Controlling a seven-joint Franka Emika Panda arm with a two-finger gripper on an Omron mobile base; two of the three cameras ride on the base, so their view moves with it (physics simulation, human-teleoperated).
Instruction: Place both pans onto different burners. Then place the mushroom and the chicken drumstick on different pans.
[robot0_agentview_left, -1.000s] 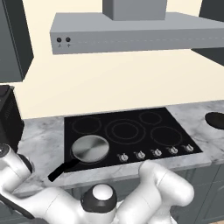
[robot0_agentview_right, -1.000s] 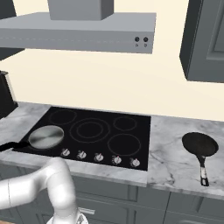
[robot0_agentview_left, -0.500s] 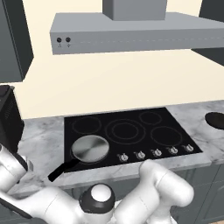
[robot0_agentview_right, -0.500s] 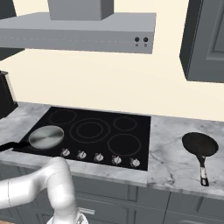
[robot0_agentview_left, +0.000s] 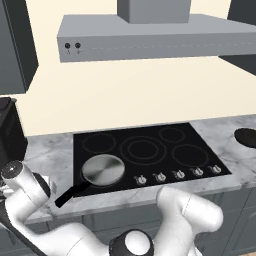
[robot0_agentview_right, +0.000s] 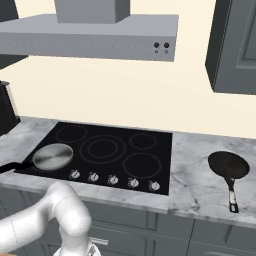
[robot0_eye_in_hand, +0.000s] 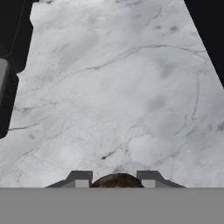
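In the hand view my gripper (robot0_eye_in_hand: 116, 177) hangs low over the marble counter (robot0_eye_in_hand: 113, 87), its two fingertips closed against a small rounded brown thing, which looks like the mushroom (robot0_eye_in_hand: 116, 180). The silver pan (robot0_agentview_left: 102, 169) (robot0_agentview_right: 52, 156) sits on the front left burner of the black cooktop (robot0_agentview_left: 150, 150), its black handle (robot0_agentview_left: 70, 194) reaching out over the counter's front. The dark pan (robot0_agentview_right: 228, 165) (robot0_agentview_left: 246, 136) lies on the counter right of the cooktop. The chicken drumstick is out of view.
A row of silver knobs (robot0_agentview_left: 175, 175) lines the cooktop's front edge. A black appliance (robot0_agentview_left: 10, 132) stands on the counter at the far left. The grey hood (robot0_agentview_left: 150, 37) hangs above. Dark edges (robot0_eye_in_hand: 8, 87) border the marble in the hand view.
The arm's white link at the lower left of the left base view has shifted slightly. Both pans stay where they were.
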